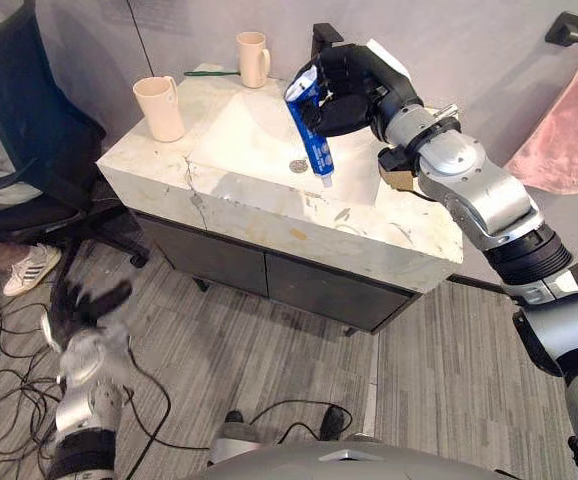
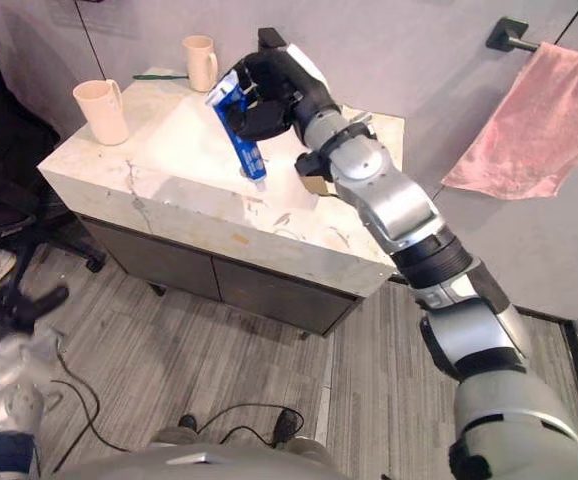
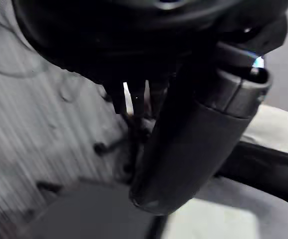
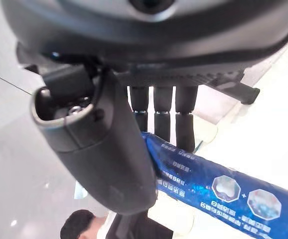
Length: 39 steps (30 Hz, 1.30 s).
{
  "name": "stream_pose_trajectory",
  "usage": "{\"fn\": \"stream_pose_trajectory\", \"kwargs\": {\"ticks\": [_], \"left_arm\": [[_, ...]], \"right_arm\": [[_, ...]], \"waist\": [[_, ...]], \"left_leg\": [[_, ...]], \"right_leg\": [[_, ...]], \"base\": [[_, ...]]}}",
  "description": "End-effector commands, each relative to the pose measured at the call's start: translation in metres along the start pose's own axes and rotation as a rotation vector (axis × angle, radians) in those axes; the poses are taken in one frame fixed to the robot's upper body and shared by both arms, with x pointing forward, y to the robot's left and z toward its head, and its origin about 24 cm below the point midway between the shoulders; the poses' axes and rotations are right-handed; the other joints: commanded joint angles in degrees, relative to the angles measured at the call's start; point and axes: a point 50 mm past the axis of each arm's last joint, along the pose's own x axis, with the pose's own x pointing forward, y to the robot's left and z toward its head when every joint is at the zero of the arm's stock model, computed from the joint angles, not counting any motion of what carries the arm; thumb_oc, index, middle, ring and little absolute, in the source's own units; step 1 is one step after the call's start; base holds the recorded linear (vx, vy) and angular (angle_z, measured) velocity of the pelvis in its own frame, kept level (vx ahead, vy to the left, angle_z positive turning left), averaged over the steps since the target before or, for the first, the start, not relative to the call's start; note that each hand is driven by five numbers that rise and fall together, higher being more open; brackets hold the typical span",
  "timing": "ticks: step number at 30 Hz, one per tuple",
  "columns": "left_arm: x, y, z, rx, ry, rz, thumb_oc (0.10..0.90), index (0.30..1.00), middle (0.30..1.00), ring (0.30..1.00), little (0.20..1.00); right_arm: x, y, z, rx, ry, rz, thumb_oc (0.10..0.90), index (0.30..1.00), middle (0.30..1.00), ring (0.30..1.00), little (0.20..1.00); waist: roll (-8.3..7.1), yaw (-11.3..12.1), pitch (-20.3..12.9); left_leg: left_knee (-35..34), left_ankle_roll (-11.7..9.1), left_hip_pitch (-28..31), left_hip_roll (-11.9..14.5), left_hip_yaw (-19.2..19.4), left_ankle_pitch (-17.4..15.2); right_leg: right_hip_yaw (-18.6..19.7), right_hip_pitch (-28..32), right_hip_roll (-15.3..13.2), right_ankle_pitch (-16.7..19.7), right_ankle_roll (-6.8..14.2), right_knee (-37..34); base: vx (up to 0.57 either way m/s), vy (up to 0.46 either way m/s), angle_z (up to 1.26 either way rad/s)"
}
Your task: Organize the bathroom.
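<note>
Blue tube (image 1: 309, 125) of toothpaste hangs cap-down over the basin (image 1: 269, 140) of the pale stone surface (image 1: 409, 235), clamped near its upper end by the right hand (image 1: 354, 85). In the right wrist view the fingers (image 4: 161, 112) and thumb are curled round the tube, so the grip looks firm. The tube is lifted clear of the stone, above the drain.

Two cream cups stand on the left part of the surface: a near cup (image 1: 160, 108) at the left edge and a far cup (image 1: 253, 59) by the wall, with a green toothbrush (image 1: 209, 71) lying just left of the far one. A pink towel (image 2: 529, 120) hangs from a rack on the right wall.

The left hand (image 1: 87, 305) hangs low at the near left over the floor, fingers loosely spread and holding nothing.

The step in hand looks like carrying the tube to its resting place. Next would probably be a swing left toward a cup, cap lined up over the mouth before the fingers let go.
</note>
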Motion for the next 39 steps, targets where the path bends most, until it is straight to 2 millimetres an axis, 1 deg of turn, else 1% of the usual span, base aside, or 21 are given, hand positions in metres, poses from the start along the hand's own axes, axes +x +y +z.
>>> {"fn": "stream_pose_trajectory", "kwargs": {"ticks": [1, 3, 4, 7, 10, 11, 13, 15, 20, 21, 23, 24, 25, 26, 27, 28, 29, 31, 33, 36, 39], "left_arm": [[0.006, 0.020, 0.009, 0.196, -0.102, -0.031, 0.800, 0.900, 0.900, 0.900, 0.900], [0.004, 0.050, -0.050, 0.450, 0.135, -0.052, 0.800, 0.900, 0.900, 0.900, 0.900], [0.003, 0.051, -0.053, 0.467, 0.144, -0.053, 0.800, 0.900, 0.900, 0.900, 0.900], [-0.003, 0.077, -0.088, 0.671, 0.349, -0.098, 0.800, 0.900, 0.900, 0.900, 0.900], [-0.010, 0.086, -0.106, 0.730, 0.479, -0.126, 0.800, 0.900, 0.900, 0.900, 0.900], [-0.020, 0.092, -0.122, 0.815, 0.579, -0.158, 0.800, 0.900, 0.900, 0.900, 0.900], [-0.026, 0.095, -0.131, 0.868, 0.651, -0.197, 0.800, 0.900, 0.900, 0.900, 0.900], [-0.034, 0.102, -0.141, 1.029, 0.714, -0.264, 0.800, 0.900, 0.900, 0.900, 0.900], [-0.039, 0.098, -0.148, 1.122, 0.722, -0.319, 0.800, 0.900, 0.900, 0.900, 0.900], [-0.039, 0.095, -0.149, 1.133, 0.700, -0.324, 0.800, 0.900, 0.900, 0.900, 0.900], [-0.038, 0.092, -0.148, 1.133, 0.671, -0.315, 0.800, 0.900, 0.900, 0.900, 0.900], [-0.034, 0.086, -0.144, 1.100, 0.660, -0.304, 0.800, 0.900, 0.900, 0.900, 0.900], [-0.032, 0.080, -0.142, 1.096, 0.651, -0.306, 0.800, 0.900, 0.900, 0.900, 0.900], [-0.029, 0.072, -0.139, 1.119, 0.632, -0.325, 0.800, 0.900, 0.900, 0.900, 0.900], [-0.027, 0.063, -0.137, 1.161, 0.602, -0.362, 0.800, 0.900, 0.900, 0.900, 0.900], [-0.027, 0.055, -0.137, 1.189, 0.577, -0.399, 0.800, 0.900, 0.900, 0.900, 0.900], [-0.026, 0.051, -0.136, 1.214, 0.559, -0.431, 0.800, 0.900, 0.900, 0.900, 0.900], [-0.026, 0.049, -0.135, 1.226, 0.550, -0.439, 0.800, 0.900, 0.900, 0.900, 0.900], [-0.023, 0.050, -0.131, 1.195, 0.546, -0.402, 0.800, 0.900, 0.900, 0.900, 0.900], [-0.018, 0.061, -0.123, 1.193, 0.562, -0.318, 0.800, 0.900, 0.900, 0.900, 0.900], [-0.018, 0.071, -0.124, 1.165, 0.582, -0.280, 0.800, 0.900, 0.900, 0.900, 0.900]], "right_arm": [[0.003, -0.057, 0.089, 0.007, -0.371, -0.212, 0.400, 0.300, 0.300, 0.300, 0.300], [0.001, -0.080, 0.100, 0.018, -0.395, -0.241, 0.400, 0.300, 0.300, 0.300, 0.300], [0.001, -0.082, 0.101, 0.018, -0.397, -0.243, 0.400, 0.300, 0.300, 0.300, 0.300], [-0.001, -0.094, 0.107, 0.028, -0.419, -0.237, 0.400, 0.300, 0.300, 0.300, 0.300], [0.000, -0.090, 0.105, 0.035, -0.432, -0.213, 0.400, 0.300, 0.300, 0.300, 0.300], [-0.002, -0.084, 0.105, 0.038, -0.441, -0.200, 0.400, 0.300, 0.300, 0.300, 0.300], [-0.004, -0.081, 0.105, 0.040, -0.444, -0.197, 0.400, 0.300, 0.300, 0.300, 0.300], [-0.006, -0.077, 0.108, 0.043, -0.445, -0.192, 0.400, 0.300, 0.300, 0.300, 0.300], [-0.008, -0.073, 0.107, 0.063, -0.439, -0.163, 0.400, 0.300, 0.300, 0.300, 0.300], [-0.009, -0.073, 0.106, 0.065, -0.438, -0.153, 0.400, 0.300, 0.300, 0.300, 0.300], [-0.012, -0.072, 0.108, 0.079, -0.450, -0.146, 0.400, 0.300, 0.300, 0.300, 0.300], [-0.013, -0.070, 0.108, 0.090, -0.460, -0.146, 0.400, 0.300, 0.300, 0.300, 0.300], [-0.014, -0.069, 0.106, 0.086, -0.460, -0.150, 0.400, 0.300, 0.300, 0.300, 0.300], [-0.015, -0.070, 0.102, 0.066, -0.450, -0.163, 0.400, 0.300, 0.300, 0.300, 0.300], [-0.018, -0.073, 0.095, 0.037, -0.433, -0.205, 0.400, 0.300, 0.300, 0.300, 0.300], [-0.021, -0.080, 0.088, 0.009, -0.416, -0.252, 0.400, 0.300, 0.300, 0.300, 0.300], [-0.026, -0.089, 0.079, -0.019, -0.404, -0.289, 0.400, 0.300, 0.300, 0.300, 0.300], [-0.028, -0.092, 0.075, -0.029, -0.401, -0.299, 0.400, 0.300, 0.300, 0.300, 0.300], [-0.035, -0.098, 0.074, -0.033, -0.396, -0.318, 0.400, 0.300, 0.300, 0.300, 0.300], [-0.035, -0.098, 0.081, -0.041, -0.393, -0.317, 0.400, 0.300, 0.300, 0.300, 0.300], [-0.038, -0.103, 0.076, -0.029, -0.396, -0.320, 0.400, 0.300, 0.300, 0.300, 0.300]], "waist": [[-2.63, 0.34, -6.16], [-2.80, -0.03, -6.04], [-2.77, -0.06, -6.01], [-2.28, -1.41, -6.03], [-1.83, -2.56, -6.04], [-1.55, -3.47, -5.72], [-1.51, -3.83, -5.53], [-1.51, -4.49, -5.22], [-1.18, -6.01, -4.82], [-1.36, -5.91, -4.11], [-2.16, -5.26, -2.80], [-2.68, -5.10, -1.65], [-2.80, -5.37, -1.13], [-2.62, -6.00, -0.72], [-2.22, -6.89, -0.23], [-1.37, -8.07, 0.20], [-0.42, -8.52, 0.49], [-0.15, -8.49, 0.56], [-0.11, -8.01, 1.09], [-0.11, -7.88, 0.79], [-0.27, -7.73, 0.40]], "left_leg": [[2.60, 2.89, -1.67, 0.76, 0.53, 1.74], [2.55, 2.97, -1.84, 0.77, 0.73, 1.97], [2.52, 2.98, -1.85, 0.76, 0.72, 2.00], [2.53, 3.22, -1.76, 0.68, 1.33, 1.92], [2.78, 3.32, -1.72, 0.70, 2.26, 1.71], [3.22, 3.32, -1.63, 0.83, 3.00, 1.44], [3.53, 3.31, -1.74, 0.86, 3.22, 1.38], [4.05, 3.37, -1.96, 0.84, 3.55, 1.24], [7.03, 2.71, -2.08, 1.70, 5.10, 2.10], [12.10, 1.94, -3.72, 2.51, 3.59, 4.98], [21.76, 1.62, -8.03, 2.84, -0.77, 7.43], [25.08, 2.17, -10.42, 2.52, -2.23, 6.49], [25.63, 2.64, -11.25, 2.51, -1.17, 4.92], [25.24, 3.24, -11.49, 2.17, 2.31, 2.86], [24.91, 3.84, -11.55, 1.43, 7.71, 0.59], [23.13, 4.02, -10.78, 1.79, 15.04, -1.28], [20.47, 4.28, -9.36, 1.07, 15.87, -4.28], [19.55, 4.65, -8.83, 0.56, 15.04, -4.45], [20.20, 6.17, -9.21, -1.53, 13.19, -4.87], [17.27, 7.06, -7.44, -2.91, 12.76, -4.36], [15.96, 7.56, -6.95, -3.49, 12.67, -4.37]], "right_leg": [[2.40, 1.47, -3.28, -5.01, 3.44, -0.43], [2.64, 1.28, -3.17, -4.59, 3.68, -0.43], [2.69, 1.25, -3.15, -4.55, 3.70, -0.43], [3.78, 1.03, -2.84, -4.49, 3.68, -0.43], [4.60, 0.78, -2.72, -4.61, 3.59, -0.43], [5.14, 0.73, -2.76, -4.63, 3.52, -0.43], [5.43, 0.73, -2.76, -4.66, 3.46, -0.43], [5.79, 0.76, -2.75, -4.60, 3.38, -0.43], [6.70, 0.23, -2.26, -5.65, 2.36, 1.40], [7.81, 0.12, -1.69, -6.30, 1.42, 2.63], [9.32, -0.25, -1.61, -6.43, 0.28, 4.22], [9.90, -0.22, -1.96, -6.54, 0.03, 5.48], [9.59, -0.12, -2.22, -6.82, 0.05, 6.10], [8.28, 0.07, -2.71, -7.18, 0.13, 6.53], [6.15, 0.28, -3.72, -7.49, 0.32, 6.95], [2.65, 0.77, -4.99, -8.00, 0.69, 7.95], [1.25, 0.71, -6.44, -9.49, 1.78, 10.62], [1.06, 0.39, -7.00, -9.78, 2.01, 11.57], [1.15, -1.00, -8.82, -7.99, 3.19, 12.51], [1.92, -2.45, -9.85, -7.12, 4.92, 12.94], [2.57, -2.77, -10.01, -6.32, 5.63, 11.92]], "base": [[-0.02, 0.018, 0.06], [-0.03, 0.033, 0.10], [-0.02, 0.040, 0.10], [-0.01, 0.076, 0.02], [0.00, 0.069, -0.12], [0.00, 0.058, -0.22], [0.00, 0.040, -0.12], [0.00, 0.030, -0.08], [0.02, 0.043, -0.12], [0.00, 0.020, -0.07], [-0.03, 0.014, -0.15], [-0.04, 0.061, -0.24], [-0.02, 0.126, -0.24], [0.00, 0.201, -0.25], [-0.02, 0.267, -0.05], [0.03, 0.373, 0.43], [0.03, 0.362, 1.05], [0.01, 0.195, 1.04], [-0.02, 0.114, 0.79], [0.04, 0.088, 0.27], [0.02, 0.005, 0.03]]}}
